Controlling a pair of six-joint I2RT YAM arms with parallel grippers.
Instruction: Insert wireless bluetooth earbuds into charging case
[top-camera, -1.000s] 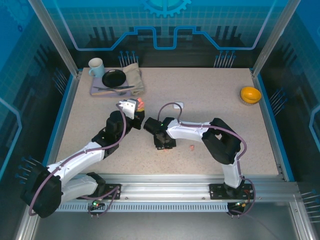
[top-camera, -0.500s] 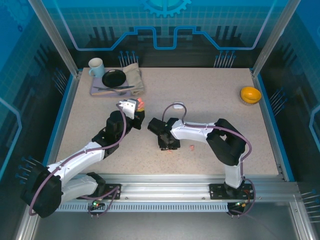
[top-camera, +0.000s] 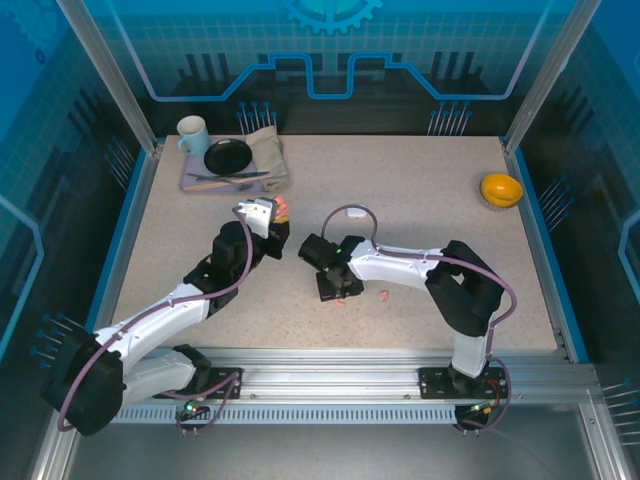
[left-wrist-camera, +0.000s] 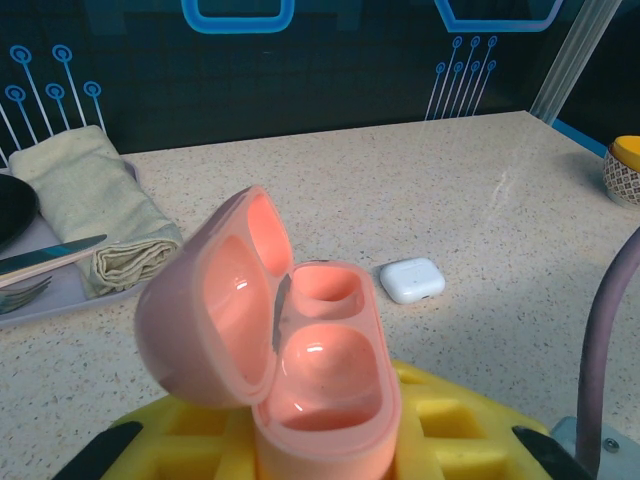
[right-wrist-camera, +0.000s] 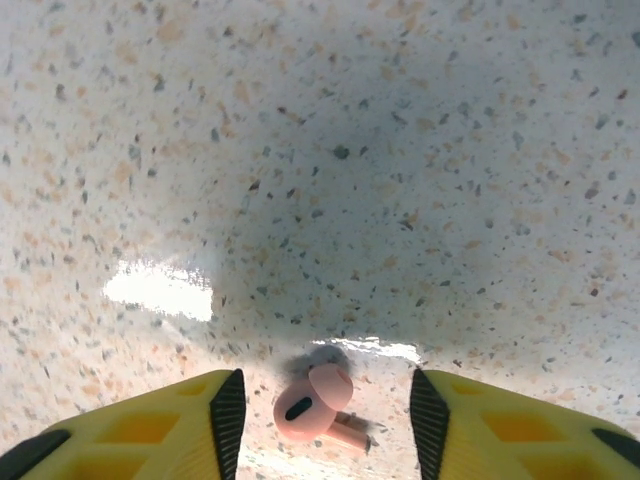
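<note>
Spreading its jaws over the last second, the right gripper (right-wrist-camera: 329, 412) has also slid a little toward the near-right of the table (top-camera: 420, 190) and now hangs low over a pink earbud (right-wrist-camera: 305, 408). Its yellow fingers (right-wrist-camera: 228, 410) stand well apart, one on each side of the earbud, and neither touches it. That reads as the set-up for a pick: the jaws are wide and bracket the piece, so what seems left is to drop the last bit and close. The left gripper (top-camera: 272, 212) has not shifted. It is clamped on the pink charging case (left-wrist-camera: 300, 370) and holds it up off the table with the lid swung open, presenting the case for loading. Both of its wells look empty, so no earbud appears to be seated yet. The earbud under the right gripper lies on its side on the speckled surface. It is a small, smooth salmon-pink pebble with a dark oval slot on its bulb and a short stem pointing right, and it casts a soft shadow. From above, a second pink earbud (top-camera: 384, 294) lies just to the right of that gripper. A white case (left-wrist-camera: 412, 280) sits closed on the table, farther back. The piece is tiny and glossy, so a slightly off-centre pinch could flick it away.
</note>
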